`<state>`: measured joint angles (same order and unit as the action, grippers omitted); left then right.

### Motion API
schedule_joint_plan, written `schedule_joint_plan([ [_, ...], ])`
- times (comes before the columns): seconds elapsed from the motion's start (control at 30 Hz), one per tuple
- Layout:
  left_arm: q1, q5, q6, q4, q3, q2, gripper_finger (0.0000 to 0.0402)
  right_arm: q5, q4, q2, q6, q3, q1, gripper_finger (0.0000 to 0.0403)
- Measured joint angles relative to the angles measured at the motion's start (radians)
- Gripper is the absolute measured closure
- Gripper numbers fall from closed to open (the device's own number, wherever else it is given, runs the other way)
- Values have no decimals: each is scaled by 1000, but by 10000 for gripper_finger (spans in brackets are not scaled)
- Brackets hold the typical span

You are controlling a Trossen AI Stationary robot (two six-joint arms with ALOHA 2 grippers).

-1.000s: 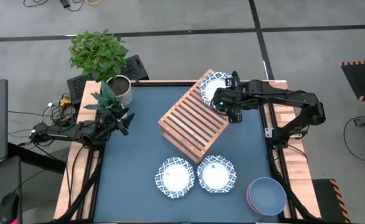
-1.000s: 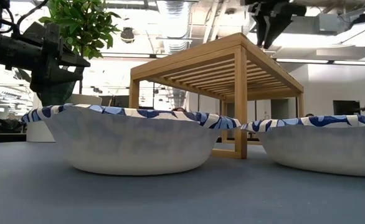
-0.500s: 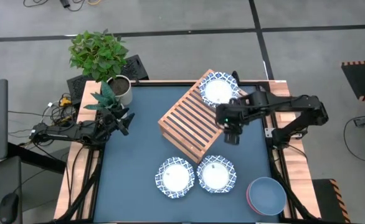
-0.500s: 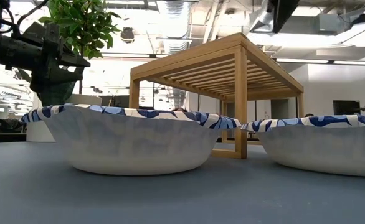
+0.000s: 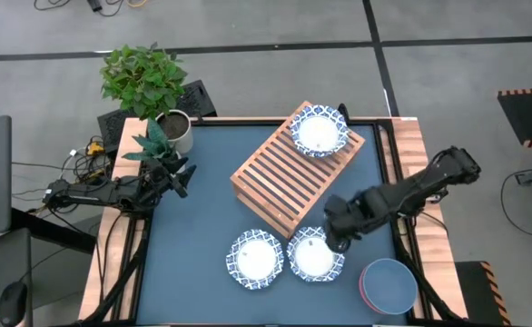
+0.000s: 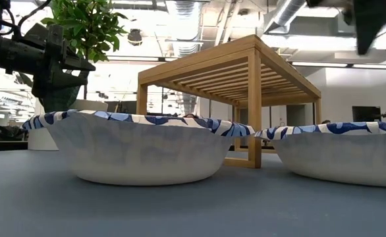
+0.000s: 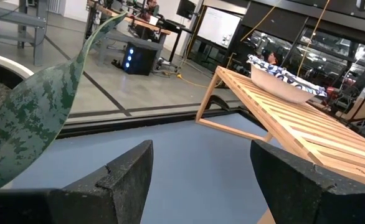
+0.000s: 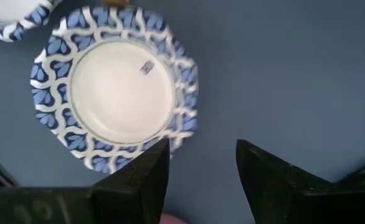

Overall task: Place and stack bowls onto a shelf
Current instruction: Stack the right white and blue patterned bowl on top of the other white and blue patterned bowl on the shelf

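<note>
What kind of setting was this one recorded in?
Most likely a robotics lab or open workshop: two arms work at a blue table on a bare grey floor, with exposed ceiling ducts overhead and desks with monitors in the room behind it.

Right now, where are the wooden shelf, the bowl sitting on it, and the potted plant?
shelf (image 5: 280,177), high view, middle of its slatted top.
bowl on the shelf (image 5: 319,133), high view, its white centre.
potted plant (image 5: 143,77), high view, its leaves.
</note>
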<state>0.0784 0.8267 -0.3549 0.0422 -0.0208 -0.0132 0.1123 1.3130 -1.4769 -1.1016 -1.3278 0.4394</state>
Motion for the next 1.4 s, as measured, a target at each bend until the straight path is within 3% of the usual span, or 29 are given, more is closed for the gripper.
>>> schedule_joint_plan([
  [0.33,0,0,-2,0,0,0,148,-5,-347,0,-159,262,53,194],
  [0.67,0,0,-7,0,0,0,148,-3,-403,0,-186,403,42,194],
  [1.0,0,0,-7,0,0,0,148,-5,-469,0,-166,421,43,194],
  [1.17,0,0,-8,0,0,0,148,-3,-473,0,-80,418,51,194],
  [1.4,0,0,-9,0,0,0,148,-6,-460,0,72,295,71,194],
])
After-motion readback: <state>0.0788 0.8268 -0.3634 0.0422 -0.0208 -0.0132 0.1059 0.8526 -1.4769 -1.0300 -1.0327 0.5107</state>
